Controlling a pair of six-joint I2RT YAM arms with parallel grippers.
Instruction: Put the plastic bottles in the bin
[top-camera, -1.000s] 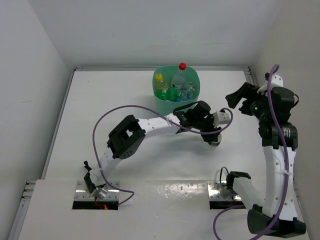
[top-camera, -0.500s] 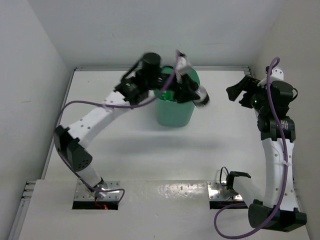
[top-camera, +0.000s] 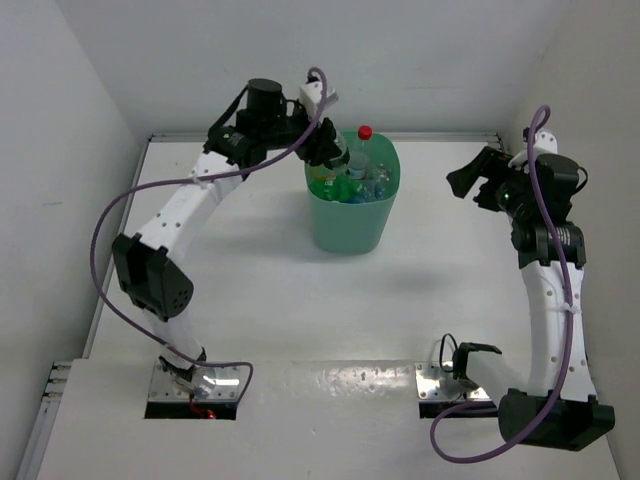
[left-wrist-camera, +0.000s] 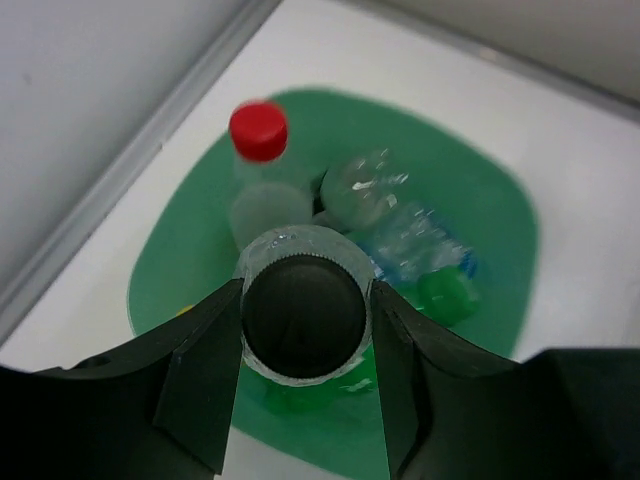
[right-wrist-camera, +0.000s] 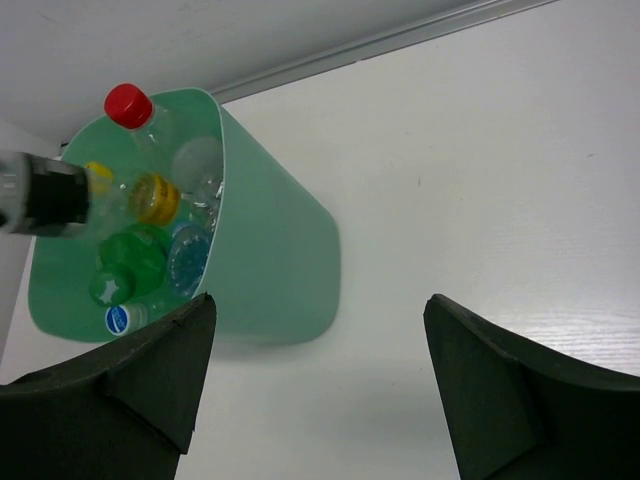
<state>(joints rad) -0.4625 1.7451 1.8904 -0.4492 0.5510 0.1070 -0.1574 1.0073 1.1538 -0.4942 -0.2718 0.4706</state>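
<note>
While the black-capped bottle (left-wrist-camera: 305, 315) hangs above the bin (left-wrist-camera: 505, 230), we see it end-on in the left wrist view: a clear body with a dark ribbed cap facing the camera. The left pincer (left-wrist-camera: 305, 345) is pinching this bottle, one finger pressed against each side of it. From above, we place the left pincer (top-camera: 325, 150) over the left part of the rim of the bin (top-camera: 350, 225).

Inside the bin we identify a red-capped bottle (left-wrist-camera: 258, 130) standing upright at the far side, its cap rising above the rim. Beside it lie crushed clear bottles and a green bottle (right-wrist-camera: 130, 262). A yellow cap (right-wrist-camera: 155, 197) shows between them in the right wrist view. We cannot give an exact count of the contents.

The bin stands on the white worktop (top-camera: 250, 260), near its far edge and roughly midway across its width.

The right pincer (right-wrist-camera: 318, 335) is spread wide and holds nothing. From above, we find the right pincer (top-camera: 470, 185) raised well to the right of the bin, apart from it and facing toward it.
</note>
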